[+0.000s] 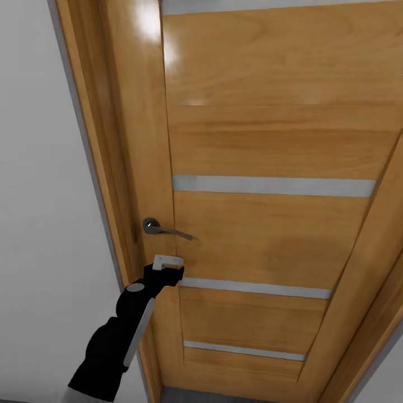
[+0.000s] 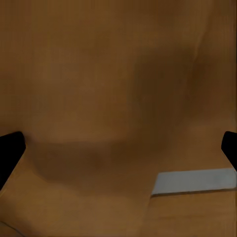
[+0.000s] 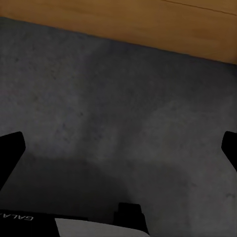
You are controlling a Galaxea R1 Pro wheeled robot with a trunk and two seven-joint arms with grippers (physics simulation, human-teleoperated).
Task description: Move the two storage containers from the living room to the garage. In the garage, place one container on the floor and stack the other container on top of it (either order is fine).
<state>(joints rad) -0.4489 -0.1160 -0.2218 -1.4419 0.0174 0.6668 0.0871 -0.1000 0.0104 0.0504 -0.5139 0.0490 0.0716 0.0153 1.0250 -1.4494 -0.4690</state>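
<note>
- Where the head view looks down, closed wooden door (image 1: 268, 224) with pale glass slats (image 1: 273, 186) set across it, held in a matching wood frame (image 1: 106, 140).
- White wall (image 1: 39, 196) to the left of the frame; a strip of grey concrete floor (image 1: 224, 395) at the door's foot.
- Metal lever handle (image 1: 162, 228) near the door's left edge, pointing right and slightly down.
- Left arm (image 1: 120, 336) — black, with a grey stripe — raised from the lower left and stretched toward the door.
- Left hand (image 1: 167, 263) just below the handle, close against the wood; whether touching the lever, cannot tell.
- In the left wrist view, wood grain very near, one pale slat (image 2: 195, 181) crossing it, and the two dark fingertips (image 2: 10, 153) set wide apart at the edges — released, holding nothing.
- In the right wrist view, mottled grey concrete below, the door's bottom edge (image 3: 148, 24) along one side.
- Right hand (image 3: 118, 158) turned down at the floor, fingertips (image 3: 10, 155) spread wide, empty.
- No orange-red container in any view; location cannot be told.
</note>
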